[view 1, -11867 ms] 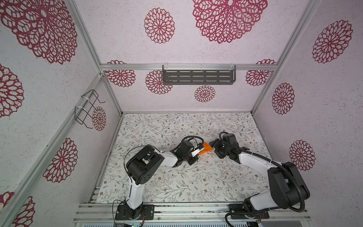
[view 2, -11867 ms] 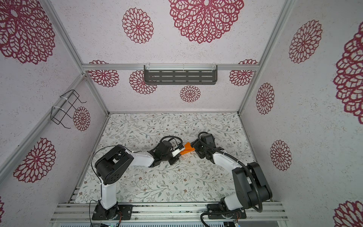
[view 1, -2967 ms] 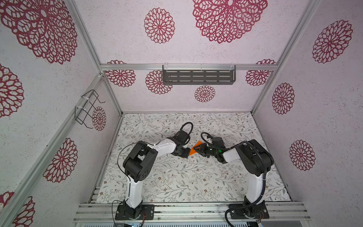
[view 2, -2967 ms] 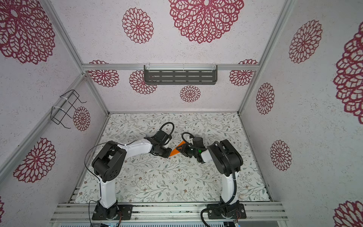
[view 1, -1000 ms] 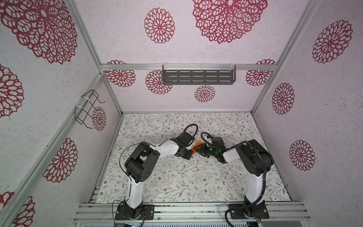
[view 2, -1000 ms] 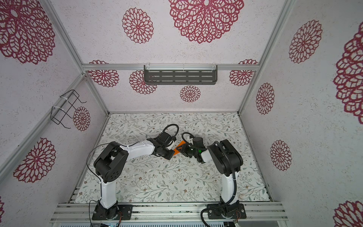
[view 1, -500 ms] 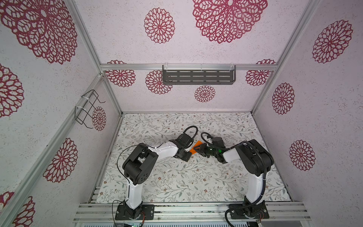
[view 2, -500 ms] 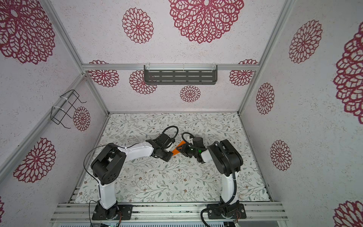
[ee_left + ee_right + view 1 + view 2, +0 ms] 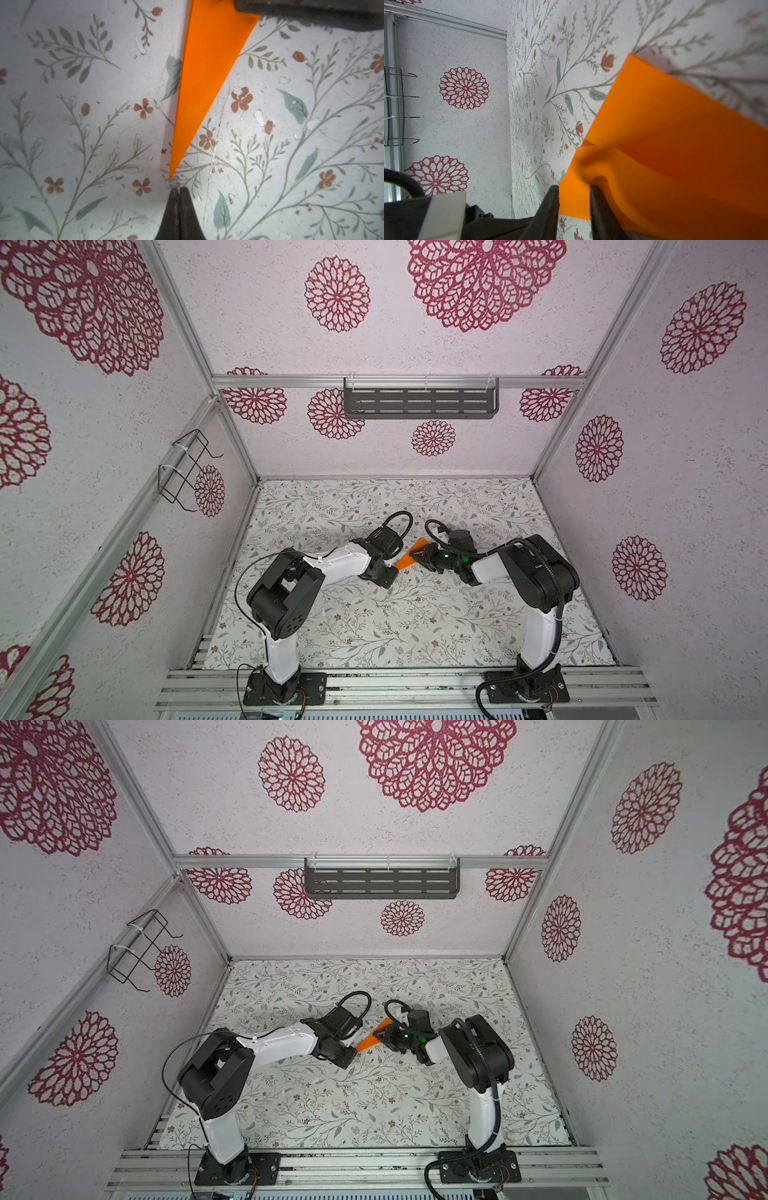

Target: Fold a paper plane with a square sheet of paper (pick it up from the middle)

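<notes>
The white floral-patterned table [image 9: 374, 626] is seen in both top views, and the work is gathered at its middle, within reach of both arms. The white and black left arm [image 9: 336, 562] is stretched low from one side and the white and black right arm [image 9: 536, 568] is bent in from the other, so that the paper is met from both ends. Between them the bright orange folded paper plane [image 9: 409, 560] is laid flat on the table, narrowed to a long triangle; the table is judged to be used as a backing for pressing creases. In the left wrist view its sharp point is aimed at the left hand [image 9: 179, 189], whose jaws are clenched together with nothing between them. The tips are set just beside the point, a sliver of table showing between; closed like this they are judged to serve as one blunt tool for pinning or rubbing a fold, not for grasping. At the wide end the right hand [image 9: 574, 187] is closed on a raised layer of the paper plane [image 9: 664, 135], its jaws standing narrowly apart with paper between them. By that hold the wide end is thought to be anchored and a flap lifted, so that the next fold can be made without the light paper sliding
</notes>
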